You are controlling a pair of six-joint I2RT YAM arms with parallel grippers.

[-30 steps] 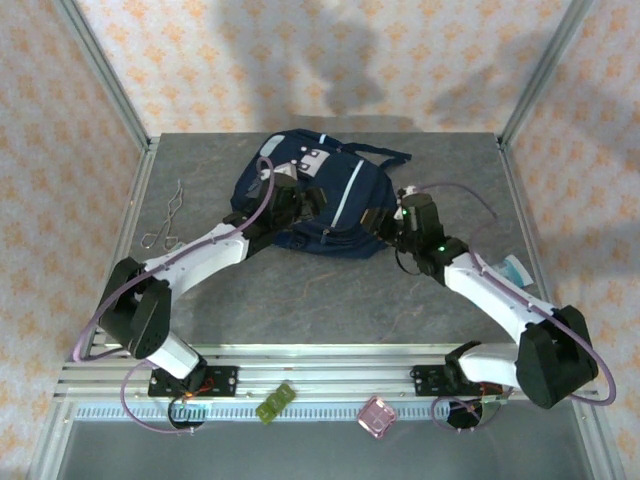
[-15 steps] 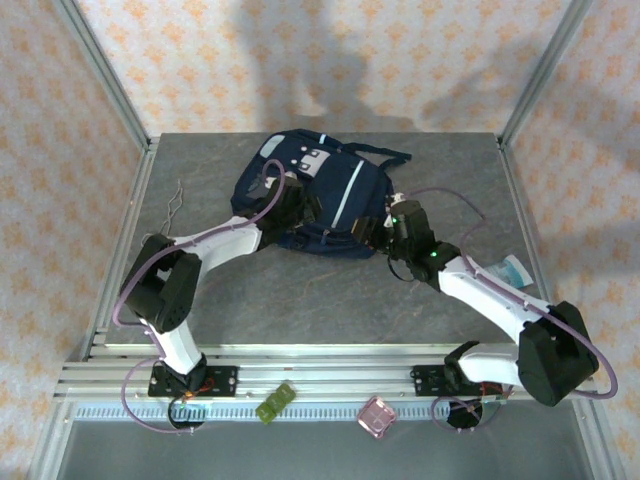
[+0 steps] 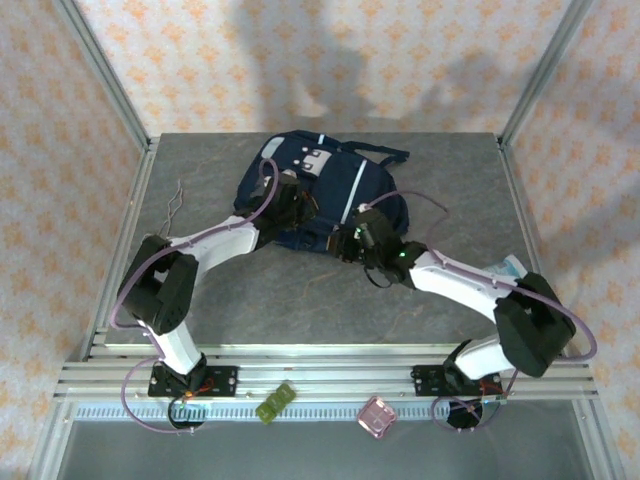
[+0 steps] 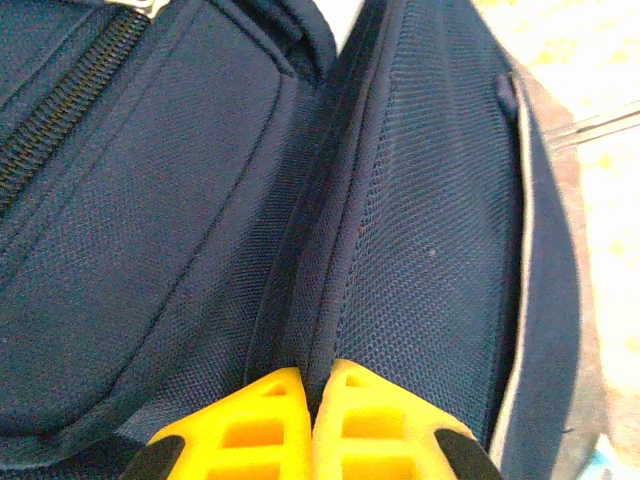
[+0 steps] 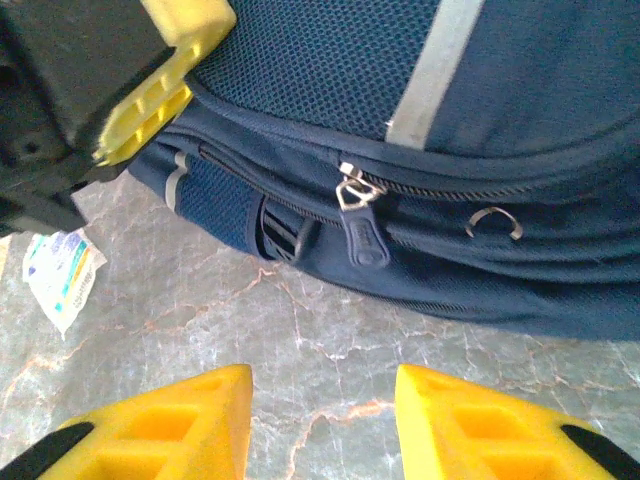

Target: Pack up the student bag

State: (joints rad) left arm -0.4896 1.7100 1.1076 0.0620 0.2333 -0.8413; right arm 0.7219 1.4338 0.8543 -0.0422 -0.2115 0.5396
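The student bag (image 3: 330, 185), navy with a grey-white stripe and pale front patches, lies flat at the back middle of the table. My left gripper (image 3: 300, 208) rests on its near left part; in the left wrist view it (image 4: 312, 380) is shut on a raised fold of the bag's fabric (image 4: 330, 250). My right gripper (image 3: 352, 240) is low at the bag's near edge. In the right wrist view it (image 5: 322, 385) stands open over bare table, a short way from a zipper pull (image 5: 362, 238) on the closed zip. A yellow finger (image 5: 165, 85) of the left gripper shows above.
A thin wire piece (image 3: 172, 208) lies on the table's left. A printed paper packet (image 3: 510, 268) lies by the right arm, and one such packet (image 5: 60, 275) lies near the bag. A green block (image 3: 275, 402) and a pink block (image 3: 376, 415) sit on the front rail.
My right gripper has swung left along the bag's near edge towards the left gripper. The left arm's elbow has drawn in, its gripper staying on the bag.
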